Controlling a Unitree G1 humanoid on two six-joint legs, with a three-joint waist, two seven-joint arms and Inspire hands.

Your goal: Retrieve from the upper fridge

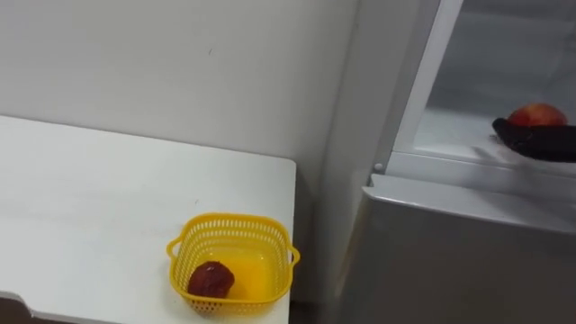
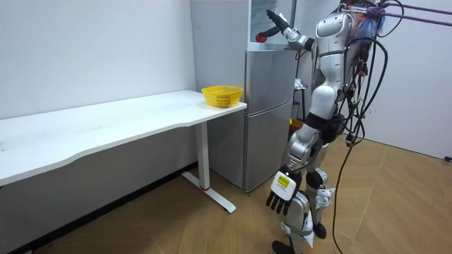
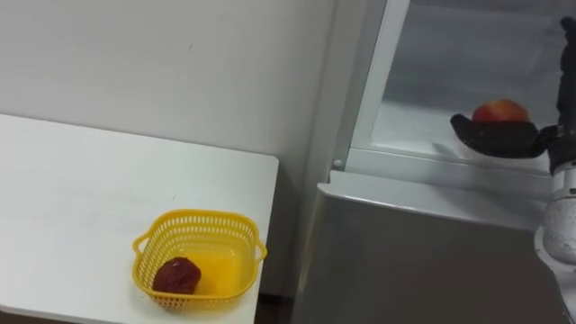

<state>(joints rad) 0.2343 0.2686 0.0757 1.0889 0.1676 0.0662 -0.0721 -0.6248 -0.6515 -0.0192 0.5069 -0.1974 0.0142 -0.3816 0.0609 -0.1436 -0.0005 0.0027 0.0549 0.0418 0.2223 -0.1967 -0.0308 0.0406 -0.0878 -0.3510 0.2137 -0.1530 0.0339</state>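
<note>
Yellow basket (image 1: 232, 220) holding a dark red fruit (image 1: 211, 279) sat near the white counter's (image 1: 90, 198) corner in the left eye view, beside the grey fridge (image 1: 450, 261). Inside the open upper compartment, the right hand (image 1: 540, 141) was wide open, its thumb in front of a red-orange fruit (image 1: 537, 114) at the shelf. In the room view, the robot stood facing the fridge, left hand (image 2: 280, 200) hanging by its thigh, fingers loose.
</note>
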